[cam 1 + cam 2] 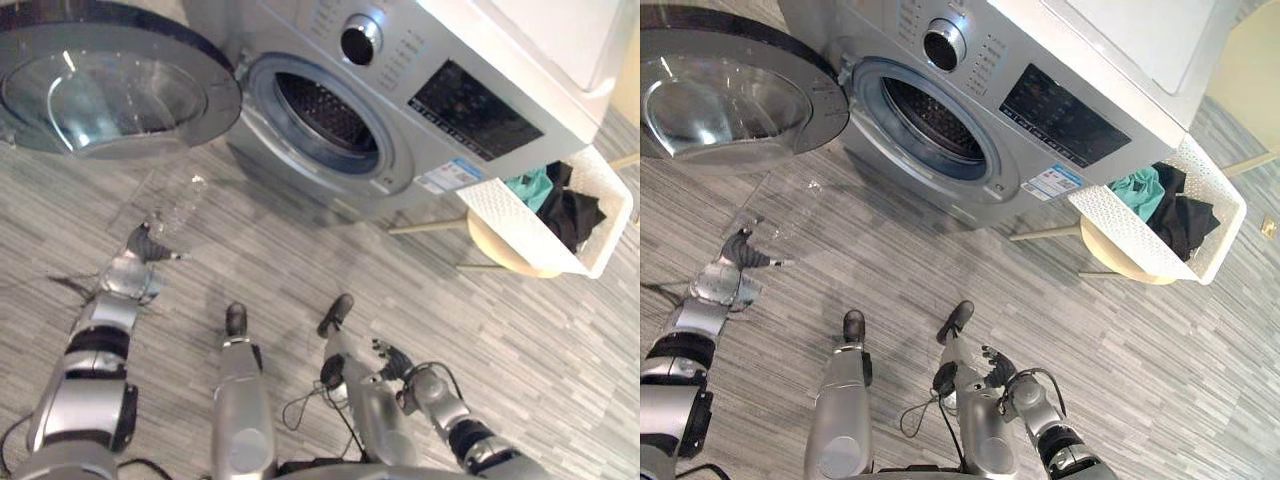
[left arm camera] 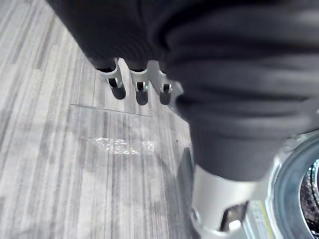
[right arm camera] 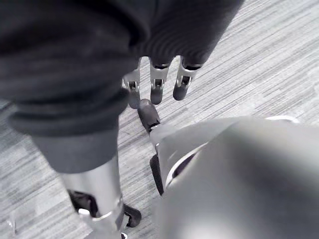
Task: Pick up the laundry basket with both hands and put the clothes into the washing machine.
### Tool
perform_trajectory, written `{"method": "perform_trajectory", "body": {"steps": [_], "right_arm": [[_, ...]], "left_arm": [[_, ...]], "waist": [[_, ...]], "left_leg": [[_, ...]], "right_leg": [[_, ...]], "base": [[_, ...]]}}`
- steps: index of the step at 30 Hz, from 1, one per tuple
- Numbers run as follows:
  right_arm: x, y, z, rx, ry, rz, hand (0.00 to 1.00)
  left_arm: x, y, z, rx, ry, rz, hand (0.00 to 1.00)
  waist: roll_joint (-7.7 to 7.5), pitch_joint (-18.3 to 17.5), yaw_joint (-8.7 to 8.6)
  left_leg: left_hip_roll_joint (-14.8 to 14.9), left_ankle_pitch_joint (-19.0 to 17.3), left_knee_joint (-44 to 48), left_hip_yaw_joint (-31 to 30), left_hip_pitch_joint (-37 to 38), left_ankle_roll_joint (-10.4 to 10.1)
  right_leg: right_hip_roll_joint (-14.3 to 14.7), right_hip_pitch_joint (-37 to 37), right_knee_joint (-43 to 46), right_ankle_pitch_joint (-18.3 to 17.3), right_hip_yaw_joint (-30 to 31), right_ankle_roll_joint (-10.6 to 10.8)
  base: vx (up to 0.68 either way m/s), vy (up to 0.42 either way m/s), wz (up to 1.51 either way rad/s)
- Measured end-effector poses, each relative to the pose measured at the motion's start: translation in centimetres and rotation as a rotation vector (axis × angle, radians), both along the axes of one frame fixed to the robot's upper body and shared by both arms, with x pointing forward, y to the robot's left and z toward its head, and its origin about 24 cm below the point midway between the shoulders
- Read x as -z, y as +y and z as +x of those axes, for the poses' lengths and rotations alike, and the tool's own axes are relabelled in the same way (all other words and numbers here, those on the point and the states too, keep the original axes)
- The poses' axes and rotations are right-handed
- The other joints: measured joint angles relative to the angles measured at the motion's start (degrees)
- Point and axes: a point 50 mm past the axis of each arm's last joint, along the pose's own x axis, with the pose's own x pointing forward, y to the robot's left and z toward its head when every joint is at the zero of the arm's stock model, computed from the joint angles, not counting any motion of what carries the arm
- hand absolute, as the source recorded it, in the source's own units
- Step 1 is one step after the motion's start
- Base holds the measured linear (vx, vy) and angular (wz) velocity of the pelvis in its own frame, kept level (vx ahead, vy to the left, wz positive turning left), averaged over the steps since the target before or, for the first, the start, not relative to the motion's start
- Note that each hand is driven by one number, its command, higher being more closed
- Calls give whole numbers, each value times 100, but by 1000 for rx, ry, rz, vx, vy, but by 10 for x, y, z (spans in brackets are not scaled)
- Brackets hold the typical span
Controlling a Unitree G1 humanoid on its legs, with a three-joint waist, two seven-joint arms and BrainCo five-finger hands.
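Left hand (image 1: 148, 245): fingers relaxed, holding nothing.
Right hand (image 1: 392, 358): fingers relaxed, holding nothing.
Laundry basket (image 1: 510, 222): on stool (image 1: 492, 252), clothes (image 1: 570, 215) inside.
Washing machine (image 1: 420, 60): door (image 1: 110, 90) open.

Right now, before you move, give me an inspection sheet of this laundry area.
Surface: grey plank floor, level under machine and stool.
Job's things: washing machine with its door swung wide open and the drum exposed. The white laundry basket sits on a round stool to the machine's right and holds a teal garment and black clothes.
Clutter: a piece of clear plastic on the floor near the left hand.
Hands: left hand low over the floor below the door, fingers straight, holding nothing. The right hand is low near the robot, fingers relaxed, also holding nothing. Both are well short of the basket.
Cables: black cables looping near the right hand.
Surroundings: white surface above the machine.
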Motion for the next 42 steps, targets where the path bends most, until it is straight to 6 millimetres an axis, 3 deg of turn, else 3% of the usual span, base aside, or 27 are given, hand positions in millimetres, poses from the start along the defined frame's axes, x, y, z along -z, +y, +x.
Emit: {"method": "perform_trajectory", "body": {"steps": [2, 4, 5, 7, 8, 9, 12, 13, 15, 17, 22, 25, 26, 32, 38, 40, 42], "right_arm": [[2, -5, -3, 37, 3, 1, 0], [4, -16, -10, 120, -2, -9, 0], [4, -20, -13, 142, -5, -16, 0], [11, -42, -30, 218, 16, -77, 0], [13, -47, -36, 230, 30, -94, 0], [17, -57, -47, 248, 57, -122, 0], [27, -72, -74, 323, 133, -155, 0], [31, -74, -83, 349, 162, -157, 0], [39, -76, -105, 405, 234, -158, 0], [47, -74, -126, 456, 306, -150, 0], [51, -69, -139, 500, 355, -131, 0], [52, -70, -141, 504, 363, -131, 0], [53, -72, -142, 513, 380, -132, 0], [53, -73, -143, 526, 379, -126, 0], [52, -79, -147, 739, 362, -8, 0], [51, -84, -150, 855, 343, 47, 0], [48, -94, -144, 928, 299, 74, 0]], "left_arm": [[29, -3, -21, -40, 45, -66, 0], [73, -18, -53, -97, 127, -166, 0], [86, -25, -63, -114, 152, -197, 0], [136, -62, -109, -176, 268, -345, 0], [146, -72, -120, -188, 297, -380, 0], [162, -88, -141, -214, 351, -441, 0], [191, -116, -193, -309, 484, -538, 0], [197, -122, -206, -348, 515, -564, 0], [203, -127, -226, -434, 544, -593, 0], [206, -126, -240, -534, 544, -631, 0], [209, -125, -258, -667, 547, -690, 0], [210, -126, -260, -680, 552, -699, 0], [211, -131, -262, -711, 539, -738, 0], [211, -131, -262, -712, 539, -739, 0], [212, -134, -263, -745, 522, -772, 0], [212, -136, -261, -758, 508, -793, 0], [213, -144, -254, -755, 494, -824, 0]], "waist": [[11, -1, 15], [133, -63, 21], [195, -95, 15], [558, -475, -12], [660, -574, -13], [879, -797, -23], [1257, -1278, -139], [1315, -1402, -143], [1383, -1594, -133], [1336, -1754, -132], [1246, -1884, -136], [1278, -1912, -141], [1453, -1982, -303], [1465, -1973, -304], [1513, -1982, -340], [1611, -2002, -464], [1820, -1884, -426]], "left_leg": [[34, 0, -122, 100, 240, -6], [97, -34, -249, 260, 555, -60], [104, -41, -280, 287, 658, -69], [84, -66, -444, 385, 1011, -104], [80, -67, -514, 403, 1127, -107], [75, -77, -644, 414, 1348, -122], [55, -81, -1020, 419, 1984, -132], [42, -81, -1119, 430, 2140, -132], [16, -80, -1269, 422, 2371, -131], [-33, -81, -1365, 408, 2564, -129], [-176, -75, -1508, 393, 2898, -120], [-265, -74, -1535, 380, 2989, -118], [-389, -55, -1733, 232, 3103, -39], [-391, -57, -1750, 256, 3101, -39], [-393, -59, -1826, 416, 3042, -33], [-350, -261, -1415, 455, 2838, 33], [-243, -584, -635, 550, 2528, 88]], "right_leg": [[24, 144, -1, -164, 26, -9], [83, 350, 2, -241, 94, 11], [92, 419, 4, -248, 111, 1], [121, 631, 10, -288, 148, -13], [129, 706, 11, -294, 155, -6], [148, 856, 11, -309, 164, -9], [182, 1312, 10, -469, 179, 81], [183, 1421, 8, -507, 183, 111], [174, 1641, 0, -559, 163, 169], [131, 1814, -25, -595, 132, 220], [42, 2046, -28, -587, 116, 254], [-36, 2177, -31, -564, 105, 293], [-139, 2265, -36, -603, -5, 420], [-139, 2246, -36, -607, 34, 425], [-162, 2056, -26, -611, 122, 432], [-217, 1978, 20, -608, 120, 455], [-213, 1788, 299, -622, 275, 443]], "base": [[-7, 55, -17], [29, 39, -24], [68, 50, -20], [105, 71, -16], [138, 82, -13], [152, 79, -8], [164, 85, -2], [165, 116, 6], [80, 91, 9], [42, 82, 10], [28, 85, 5], [-10, 72, 4], [-30, 30, 2], [0, 0, -1], [3, 2, -12], [54, 44, -5], [-11, 66, -47]]}}
